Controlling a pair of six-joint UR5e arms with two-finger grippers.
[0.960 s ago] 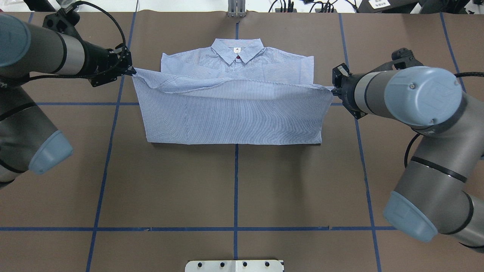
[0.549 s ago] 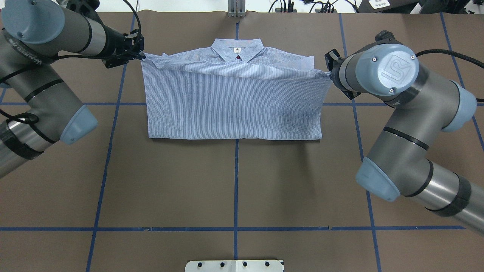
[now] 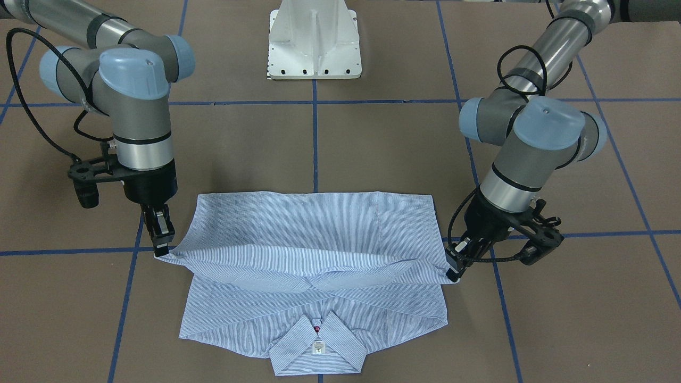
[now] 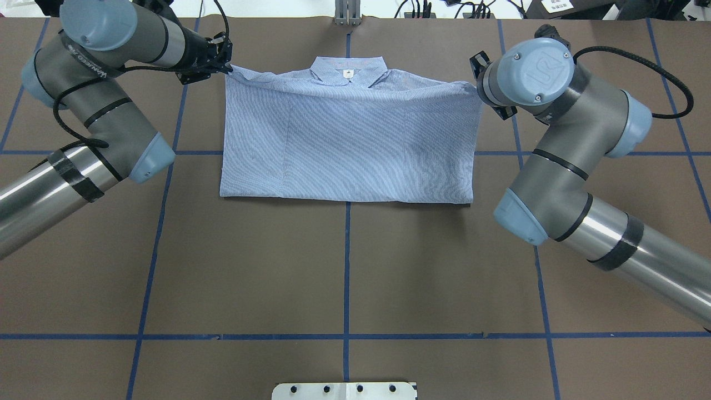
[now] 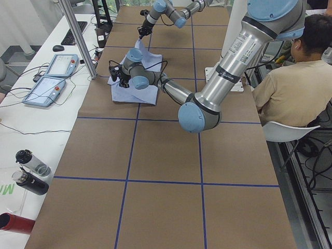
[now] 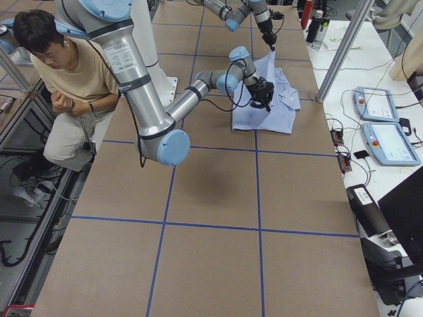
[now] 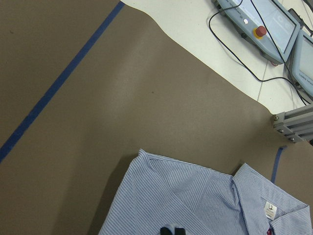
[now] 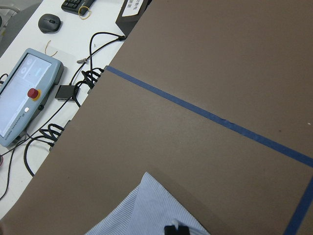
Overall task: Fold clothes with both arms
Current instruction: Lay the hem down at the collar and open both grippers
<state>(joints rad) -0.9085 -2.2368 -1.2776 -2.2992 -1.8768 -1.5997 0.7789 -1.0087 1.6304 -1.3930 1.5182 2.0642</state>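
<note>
Left gripper [image 4: 228, 67], right gripper [image 3: 161, 250] farther; one shirt [image 4: 344, 144].

Bright, even overhead light, thin soft shadow under the shirt [image 4: 347, 139] near edge, mild sheen on the right arm [image 4: 630, 250] tube, sharp focus, slight wide-angle bend in side views

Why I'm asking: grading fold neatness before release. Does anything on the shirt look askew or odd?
Slightly askew: on the shirt the folded-over edge slants, its corner in the left gripper sitting nearer the collar than the corner in the right gripper. Between them the edge sags. No damage shows.
</note>
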